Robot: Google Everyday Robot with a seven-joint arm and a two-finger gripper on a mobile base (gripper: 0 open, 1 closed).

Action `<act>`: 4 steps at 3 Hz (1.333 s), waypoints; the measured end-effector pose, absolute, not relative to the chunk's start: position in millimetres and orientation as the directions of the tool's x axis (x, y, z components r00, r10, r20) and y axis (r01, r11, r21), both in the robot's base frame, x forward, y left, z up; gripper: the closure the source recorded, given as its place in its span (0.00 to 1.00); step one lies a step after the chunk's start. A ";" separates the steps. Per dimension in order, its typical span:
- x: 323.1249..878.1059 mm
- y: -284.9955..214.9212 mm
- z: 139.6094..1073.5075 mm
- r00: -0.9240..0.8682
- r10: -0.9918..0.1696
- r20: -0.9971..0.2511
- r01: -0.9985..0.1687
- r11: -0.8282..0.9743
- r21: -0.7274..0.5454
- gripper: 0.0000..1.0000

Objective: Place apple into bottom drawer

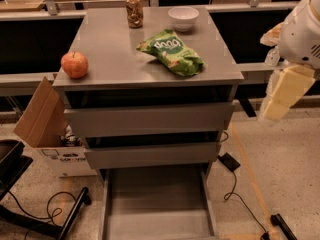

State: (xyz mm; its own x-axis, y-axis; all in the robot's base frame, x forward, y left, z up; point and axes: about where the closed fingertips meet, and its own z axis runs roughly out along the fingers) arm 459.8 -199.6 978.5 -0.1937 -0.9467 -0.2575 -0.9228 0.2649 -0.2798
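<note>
In the camera view, my hand hung at the right edge, beside the tabletop, touching nothing; it was open. The apple, round and red-orange, sat at the smooth grey tabletop's front left corner. The bottom drawer, a flat-floored grey metal tray, stood pulled out below. A crinkled green bag, a can and a white bowl shared the tabletop.

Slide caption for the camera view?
Apple at cabinet top left edge, bottom drawer open below, gripper at far right.
</note>
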 end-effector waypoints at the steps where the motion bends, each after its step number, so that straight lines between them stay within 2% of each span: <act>1: 502.1 -147.5 973.4 -0.157 -0.912 -0.378 -0.916 0.278 -0.290 0.00; 2: 542.1 -61.4 966.5 -0.136 -0.820 -0.556 -0.896 0.341 -0.284 0.00; 4: 546.1 38.1 952.9 -0.091 -0.606 -0.790 -0.891 0.404 -0.207 0.00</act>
State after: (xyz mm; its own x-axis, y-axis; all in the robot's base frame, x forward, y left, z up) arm 546.1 38.1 952.9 -0.0913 -0.6060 -0.7902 -0.8913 0.4037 -0.2065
